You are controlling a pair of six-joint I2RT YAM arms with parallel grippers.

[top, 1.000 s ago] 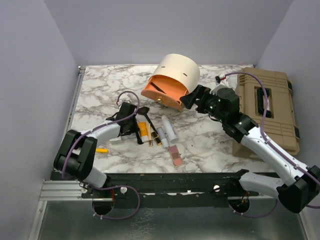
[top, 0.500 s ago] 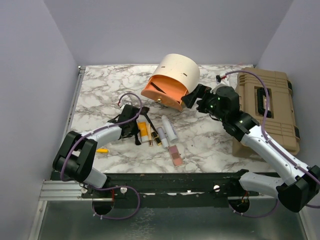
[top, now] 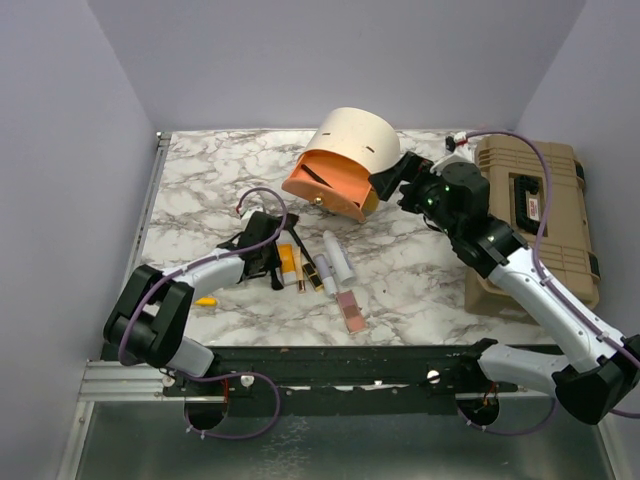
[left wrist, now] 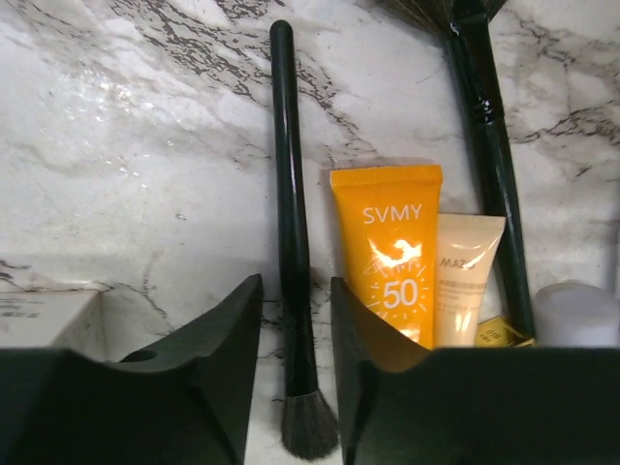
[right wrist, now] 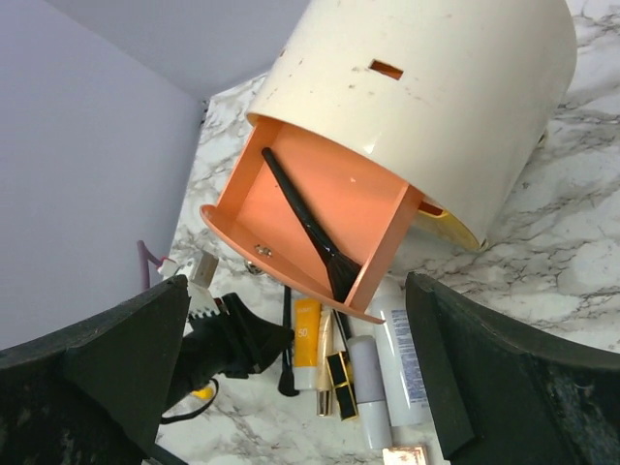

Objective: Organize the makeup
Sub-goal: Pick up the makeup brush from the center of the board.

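The left gripper [left wrist: 295, 283] covers the lower ends of the orange tube [left wrist: 387, 242] and beige tube [left wrist: 467, 266]. A white box [left wrist: 48, 315] is cut off at the left edge, a white cap [left wrist: 578, 312] half hidden. Of the palette [right wrist: 405, 455] only an end shows, at the right wrist view's bottom edge.

Lying flat, orange tube [left wrist: 387, 254] touching cream tube [left wrist: 464, 279], black brush [left wrist: 290, 242] just beside, pink palette [top: 350, 311] apart
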